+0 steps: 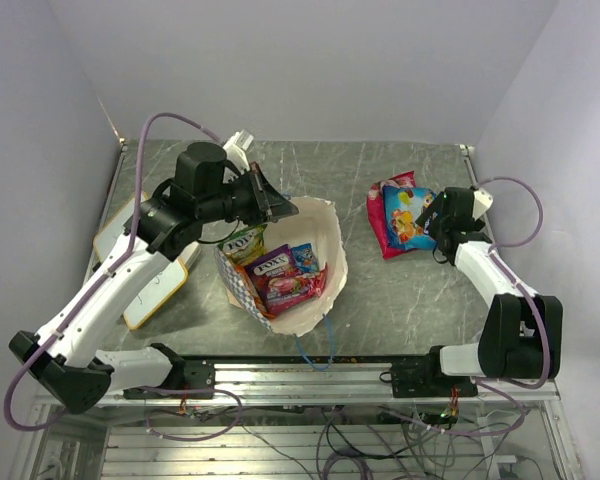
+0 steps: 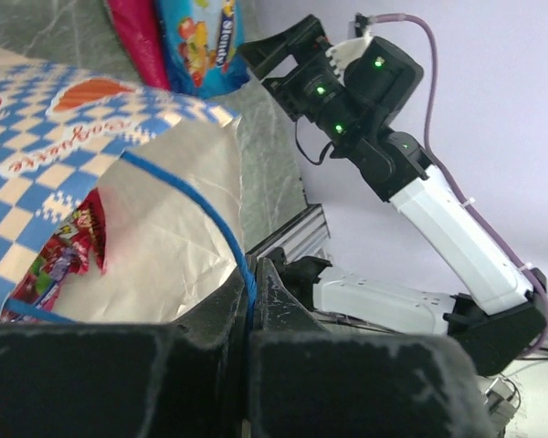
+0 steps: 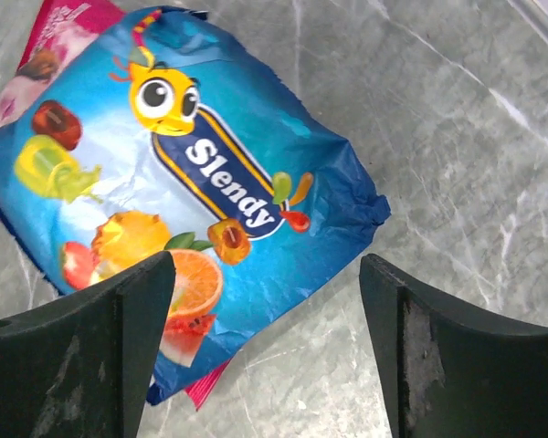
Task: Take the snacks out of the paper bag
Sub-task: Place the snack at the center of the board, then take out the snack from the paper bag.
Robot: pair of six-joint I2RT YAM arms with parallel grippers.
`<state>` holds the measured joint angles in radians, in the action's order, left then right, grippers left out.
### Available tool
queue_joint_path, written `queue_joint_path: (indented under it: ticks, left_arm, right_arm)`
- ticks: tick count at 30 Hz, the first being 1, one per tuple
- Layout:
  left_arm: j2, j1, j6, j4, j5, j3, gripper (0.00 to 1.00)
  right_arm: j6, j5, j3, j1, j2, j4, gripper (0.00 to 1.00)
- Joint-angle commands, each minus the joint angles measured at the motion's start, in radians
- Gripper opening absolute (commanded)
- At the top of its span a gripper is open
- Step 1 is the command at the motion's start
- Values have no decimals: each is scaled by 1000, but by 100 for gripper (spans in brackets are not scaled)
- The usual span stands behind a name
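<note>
The paper bag [image 1: 325,240] stands upright mid-table with its mouth open. Several snacks show inside it: a green packet [image 1: 242,243], a purple one [image 1: 273,265], a small blue one [image 1: 304,258] and a pink one [image 1: 298,287]. My left gripper [image 1: 277,206] is shut on the bag's blue cord handle [image 2: 215,222] and holds the upper rim up. A blue "Slendy" packet [image 3: 196,182] lies on a red/pink packet [image 1: 378,222] on the table at the right. My right gripper [image 3: 265,301] is open and empty just above the blue packet's near corner.
A yellow-edged whiteboard [image 1: 152,295] lies at the left under my left arm. The bag's second blue cord handle [image 1: 315,352] hangs toward the metal rail at the front edge. Grey marbled tabletop [image 1: 410,300] lies between the bag and the right arm.
</note>
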<state>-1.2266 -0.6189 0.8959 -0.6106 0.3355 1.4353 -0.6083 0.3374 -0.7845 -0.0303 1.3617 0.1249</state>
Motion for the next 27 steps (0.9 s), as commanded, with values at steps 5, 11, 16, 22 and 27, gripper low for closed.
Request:
queue_joint_path:
  ticks: [5, 11, 16, 22, 27]
  left_arm:
    - [87, -16, 24, 198, 106, -55, 7]
    - [118, -48, 66, 234, 103, -109, 7]
    - [138, -61, 83, 215, 76, -124, 7]
    - [174, -61, 97, 156, 3, -162, 7]
    - [204, -64, 125, 150, -31, -183, 7]
  right_arm:
    - [221, -54, -163, 84, -60, 173, 88]
    - [373, -294, -295, 270, -41, 240, 85]
    - [390, -418, -388, 370, -62, 310, 83]
    - [415, -589, -537, 453, -108, 404, 80]
    - [375, -677, -532, 586, -235, 292, 80]
